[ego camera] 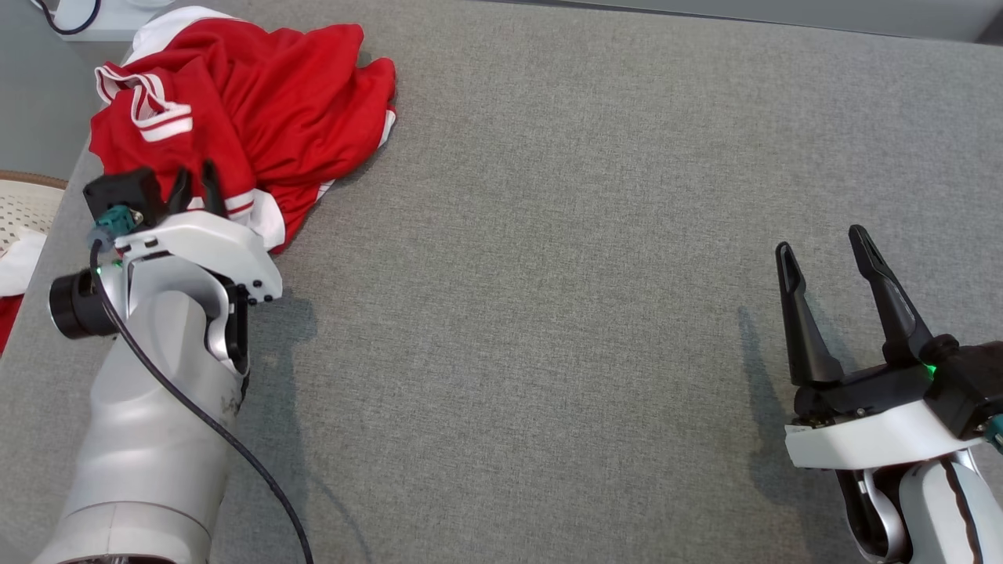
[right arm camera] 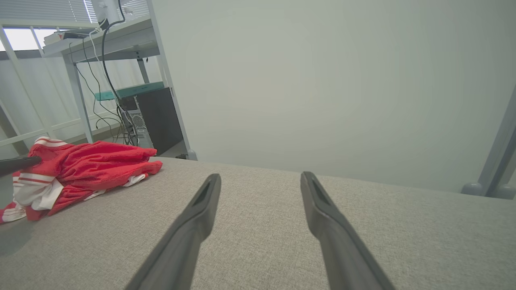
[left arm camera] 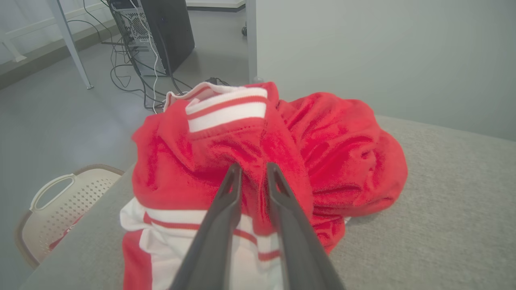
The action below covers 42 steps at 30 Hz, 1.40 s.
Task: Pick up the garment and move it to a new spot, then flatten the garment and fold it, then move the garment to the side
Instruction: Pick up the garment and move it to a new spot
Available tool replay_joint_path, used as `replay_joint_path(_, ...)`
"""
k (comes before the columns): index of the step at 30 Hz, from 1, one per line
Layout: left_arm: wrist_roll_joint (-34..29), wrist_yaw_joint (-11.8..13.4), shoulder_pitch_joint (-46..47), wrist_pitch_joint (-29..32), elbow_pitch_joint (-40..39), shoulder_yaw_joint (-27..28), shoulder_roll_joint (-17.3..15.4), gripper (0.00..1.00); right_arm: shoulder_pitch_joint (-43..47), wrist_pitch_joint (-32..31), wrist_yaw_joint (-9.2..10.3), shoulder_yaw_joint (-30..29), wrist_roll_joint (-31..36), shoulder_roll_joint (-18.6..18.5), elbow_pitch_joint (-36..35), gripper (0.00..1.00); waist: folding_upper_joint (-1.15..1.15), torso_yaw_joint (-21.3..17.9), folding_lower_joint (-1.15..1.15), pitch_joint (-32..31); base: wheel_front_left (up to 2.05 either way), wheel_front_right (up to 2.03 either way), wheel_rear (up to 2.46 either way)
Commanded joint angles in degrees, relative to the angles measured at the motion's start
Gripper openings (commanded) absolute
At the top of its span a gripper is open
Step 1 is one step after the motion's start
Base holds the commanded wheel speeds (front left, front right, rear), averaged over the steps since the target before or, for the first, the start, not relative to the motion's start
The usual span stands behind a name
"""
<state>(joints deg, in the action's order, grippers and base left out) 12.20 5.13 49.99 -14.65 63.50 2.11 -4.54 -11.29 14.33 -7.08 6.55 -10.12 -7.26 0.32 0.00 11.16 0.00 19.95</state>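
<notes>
No text, brand or number can be read on the garment (ego camera: 258,102) or elsewhere

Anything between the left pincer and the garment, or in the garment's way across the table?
Nothing visible. The left pincer sits on the red garment with a fold between its fingers. From the garment rightward, the grey table shows no object up to the open right pincer, which hovers near the right edge.

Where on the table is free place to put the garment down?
The table is bare in the middle, between the garment and the right pincer, up to the far edge. Crowded: the far left corner, with the garment and the left pincer.
</notes>
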Motion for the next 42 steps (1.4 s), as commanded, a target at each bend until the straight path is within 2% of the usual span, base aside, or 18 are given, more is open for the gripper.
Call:
replay_joint_path(1,-0.7,0.2,1.1,-0.3,-2.5,0.8,-2.6,0.00,-0.8,0.7,-0.41,1.6,0.0,0.0,-1.8,1.00,0.00,0.0,0.00,-0.1,0.00,0.00,0.00)
replay_joint_path(6,-1.1,-0.7,-1.6,-0.3,-8.9,1.5,-2.6,0.00,-0.8,0.7,-0.41,1.4,-0.1,0.1,-1.4,1.00,0.00,-0.3,0.00,-1.1,0.00,0.00,0.00)
replay_joint_path(12,-2.4,-2.4,-5.6,-0.3,-22.3,2.5,-1.6,0.00,-0.5,0.7,-0.41,1.5,-0.4,0.5,-1.3,1.00,0.00,-1.2,0.00,-3.4,0.00,0.00,0.00)
replay_joint_path(13,-2.4,-2.4,-5.6,-0.3,-22.3,2.5,-1.6,0.00,-0.5,0.7,-0.41,1.5,-0.4,0.5,-1.3,1.00,0.00,-1.2,0.00,-3.4,0.00,0.00,0.00)
replay_joint_path(24,-4.9,-7.2,-9.7,-0.3,-39.8,0.4,0.6,0.00,0.7,0.7,-0.41,0.7,-1.5,1.9,-1.5,1.00,0.00,-5.7,0.00,-7.9,0.00,0.00,0.00)
replay_joint_path(35,-4.5,-9.3,-7.2,-0.3,-43.4,-6.3,1.6,0.00,2.1,0.7,-0.41,0.6,-2.1,3.1,-1.2,1.00,0.00,-13.0,0.00,-10.8,0.00,0.00,0.00)
replay_joint_path(42,-1.3,-8.5,-2.1,-0.3,-44.2,-13.2,1.6,0.00,2.1,0.7,-0.41,0.8,-2.3,3.6,-1.0,1.00,0.00,-17.5,0.00,-11.2,0.00,0.00,0.00)
